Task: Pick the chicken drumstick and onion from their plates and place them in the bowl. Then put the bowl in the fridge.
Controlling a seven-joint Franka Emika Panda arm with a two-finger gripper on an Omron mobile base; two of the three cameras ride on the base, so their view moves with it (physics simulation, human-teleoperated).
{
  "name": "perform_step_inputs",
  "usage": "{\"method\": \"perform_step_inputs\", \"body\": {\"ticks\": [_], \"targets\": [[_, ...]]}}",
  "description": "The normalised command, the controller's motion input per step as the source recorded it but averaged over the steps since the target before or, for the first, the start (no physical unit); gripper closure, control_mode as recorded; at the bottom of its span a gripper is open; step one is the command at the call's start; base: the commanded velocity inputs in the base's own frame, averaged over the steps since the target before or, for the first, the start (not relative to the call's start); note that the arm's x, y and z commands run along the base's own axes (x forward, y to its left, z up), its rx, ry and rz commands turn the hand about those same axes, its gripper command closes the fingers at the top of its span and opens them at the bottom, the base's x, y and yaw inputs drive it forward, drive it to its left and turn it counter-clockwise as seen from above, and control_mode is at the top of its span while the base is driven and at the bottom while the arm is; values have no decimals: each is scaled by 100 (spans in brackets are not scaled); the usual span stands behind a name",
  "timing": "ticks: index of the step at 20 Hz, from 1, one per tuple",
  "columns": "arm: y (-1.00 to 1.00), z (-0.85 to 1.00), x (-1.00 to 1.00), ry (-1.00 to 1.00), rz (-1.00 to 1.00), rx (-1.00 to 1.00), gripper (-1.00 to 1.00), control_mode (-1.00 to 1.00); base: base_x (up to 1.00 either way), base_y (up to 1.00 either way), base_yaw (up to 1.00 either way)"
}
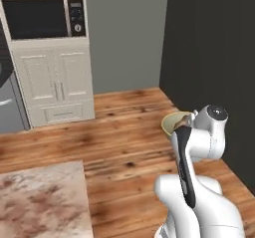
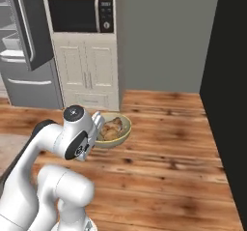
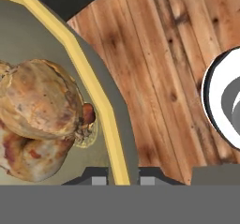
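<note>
Right up against the hand camera sits the bowl's (image 3: 115,138) yellow rim, running between the two dark fingertips (image 3: 96,178); the gripper (image 3: 121,180) is pinched narrow on that rim, one tip inside the bowl and one outside, so the claw is holding the bowl by its edge. Inside the bowl, the chicken drumstick lies on top, golden-brown, with its bone end pointing toward the rim; under it and touching it is a paler brown piece, the onion. Over in the right base view the bowl (image 2: 124,128) hangs just above the wooden floor (image 2: 169,143), beside the arm's wrist, with both brown pieces heaped in it; in the left base view only its pale rim (image 1: 172,120) peeks out behind the arm. Beyond, the fridge (image 2: 24,41) stands at the far left with a door swung open, white shelves showing inside; next to it, a cream cabinet (image 2: 87,75) with a microwave (image 2: 79,15) set in its top; a dark wall (image 2: 234,80) runs down the right side.
</note>
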Motion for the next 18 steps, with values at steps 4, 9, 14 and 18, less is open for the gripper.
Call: {"method": "perform_step_inputs", "body": {"ticks": [4,9,14,18], "targets": [[0,0,0,0,0,0,100,100,89,-10,23],[0,0,0,0,0,0,100,100,89,-9,24],[0,0,0,0,0,0,100,100,87,-5,29],[0,0,0,0,0,0,100,100,86,0,33]]}}
